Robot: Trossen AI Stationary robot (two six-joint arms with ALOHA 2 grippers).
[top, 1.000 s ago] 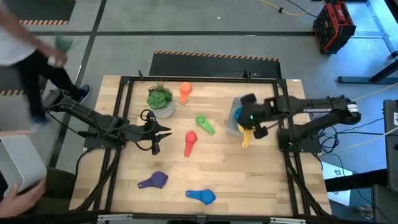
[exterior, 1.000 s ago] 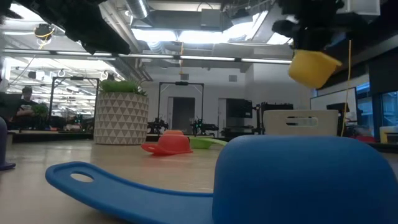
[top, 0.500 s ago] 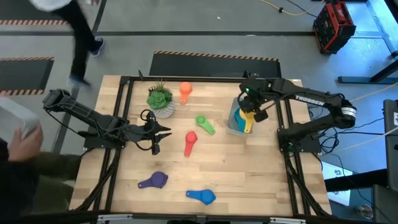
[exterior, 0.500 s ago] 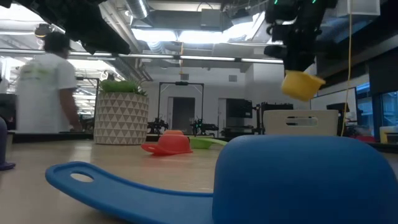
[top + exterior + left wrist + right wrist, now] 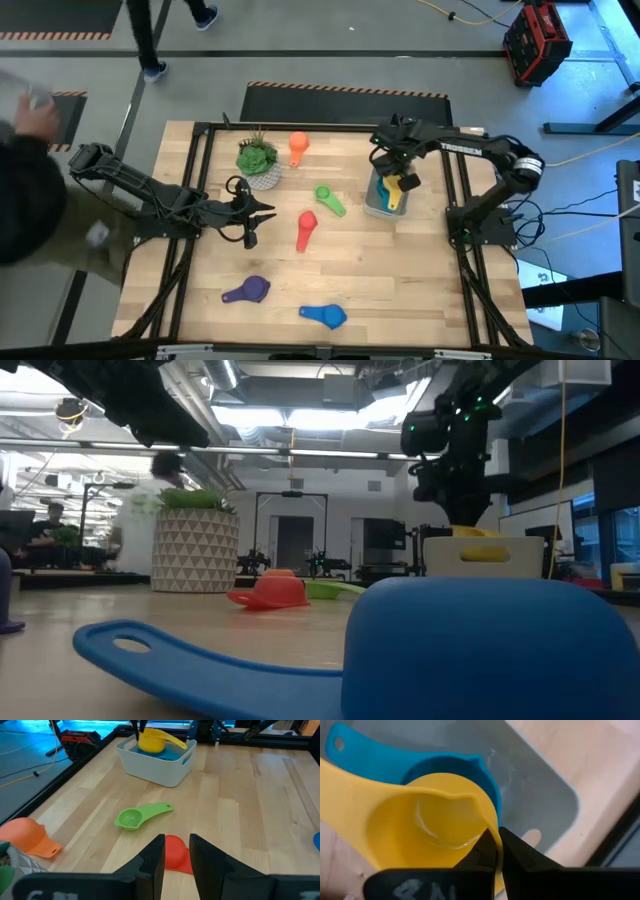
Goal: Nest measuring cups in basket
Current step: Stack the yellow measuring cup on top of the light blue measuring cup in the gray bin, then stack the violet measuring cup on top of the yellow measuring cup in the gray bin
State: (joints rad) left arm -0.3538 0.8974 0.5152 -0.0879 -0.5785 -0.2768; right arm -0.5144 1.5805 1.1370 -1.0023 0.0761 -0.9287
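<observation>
The right hand (image 5: 397, 178), pinched shut on the yellow measuring cup (image 5: 396, 191), has swung it down into the basket (image 5: 371, 205), directly over the teal cup (image 5: 440, 765); release remains. The left hand (image 5: 250, 212), gripping nothing, waits over the worktop (image 5: 400, 280).

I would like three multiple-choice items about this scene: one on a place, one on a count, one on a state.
1. Where is the yellow cup?
A. beside the plant
B. over the teal cup in the basket
C. at the table's near edge

2. How many cups lie on the table outside the basket?
A. three
B. five
C. seven

3. How are the right gripper's fingers?
A. wide open over the table
B. shut on the yellow cup's rim
C. shut on the green cup

Key: 1 B, the left wrist view shows yellow above teal inside the basket; 2 B, orange, green, red, purple and blue; 3 B, the right wrist view shows them pinching the rim.
</observation>
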